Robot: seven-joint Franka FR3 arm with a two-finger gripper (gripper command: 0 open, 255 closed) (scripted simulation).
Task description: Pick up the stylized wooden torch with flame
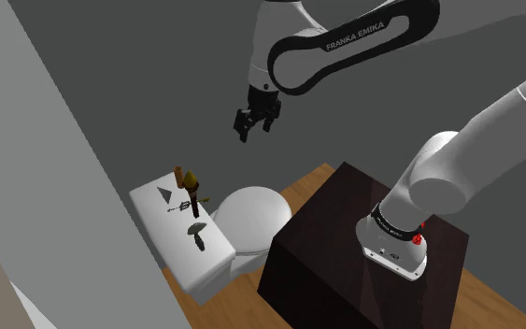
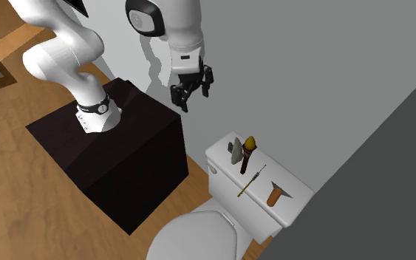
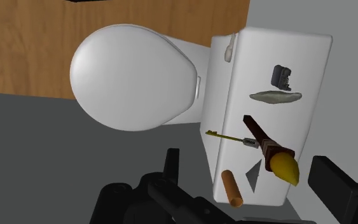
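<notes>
The torch [image 1: 190, 180] has a dark brown handle and a yellow flame, and it lies on the white toilet tank lid [image 1: 178, 245] near its far end. The second exterior view has the torch [image 2: 247, 154] lying between a grey wedge and a thin key. My black gripper [image 1: 256, 119] hangs open in the air, well above the tank and off toward the shoulder view's right. It holds nothing. In the wrist view the torch [image 3: 269, 149] lies just ahead of the gripper [image 3: 245, 160], between the spread fingers [image 3: 172, 159] and far below them.
Beside the torch the lid holds a thin key [image 3: 229, 137], a brown cylinder [image 3: 233, 188], a grey wedge [image 2: 234, 151] and a grey flat piece [image 3: 275, 97]. The toilet seat cover [image 1: 251, 217] is closed. The dark stand [image 1: 363, 243] is beside it, and grey walls are close behind the tank.
</notes>
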